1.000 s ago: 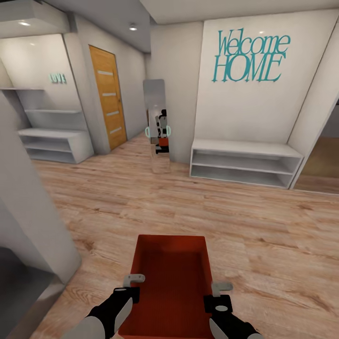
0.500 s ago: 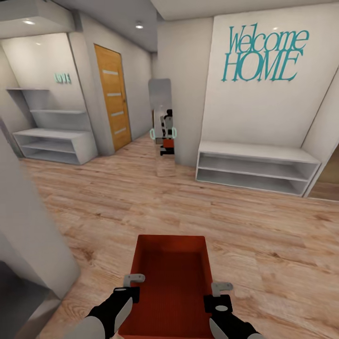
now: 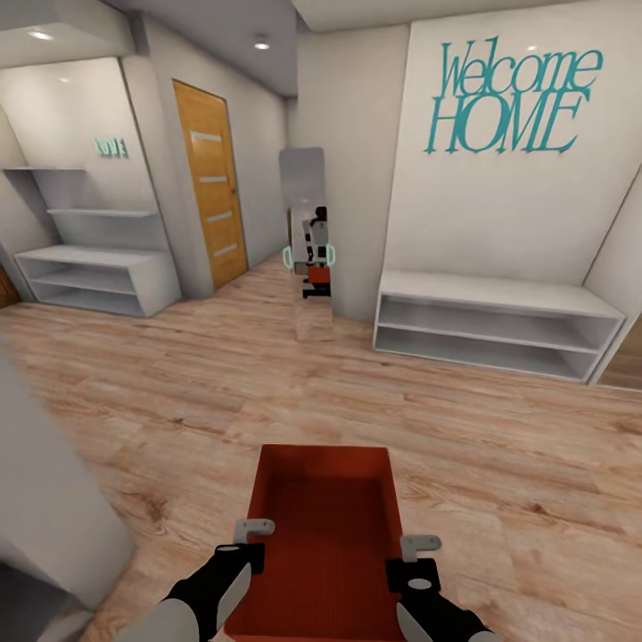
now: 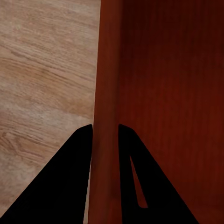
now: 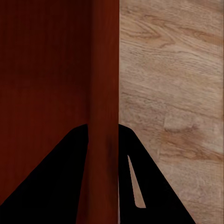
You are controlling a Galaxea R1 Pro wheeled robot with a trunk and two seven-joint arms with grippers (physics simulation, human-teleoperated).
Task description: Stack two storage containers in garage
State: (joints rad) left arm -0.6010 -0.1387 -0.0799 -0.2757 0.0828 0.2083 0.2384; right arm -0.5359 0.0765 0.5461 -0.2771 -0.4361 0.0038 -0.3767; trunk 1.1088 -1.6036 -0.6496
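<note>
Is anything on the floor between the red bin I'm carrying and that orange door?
Nothing visible: bare wood floor runs from the storage container to the orange door. The white shelf unit and mirror flank the route.

We saw bright, even light from recessed ceiling spots (image 3: 260, 42); shadows stayed soft, the grey wall (image 3: 45, 499) close beside us was blurred, and both wrist views looked dim.

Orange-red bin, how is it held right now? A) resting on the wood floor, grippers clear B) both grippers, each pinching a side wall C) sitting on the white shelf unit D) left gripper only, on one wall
B: the left gripper and the right gripper each straddle a side wall of the orange-red bin, one finger inside and one outside.
</note>
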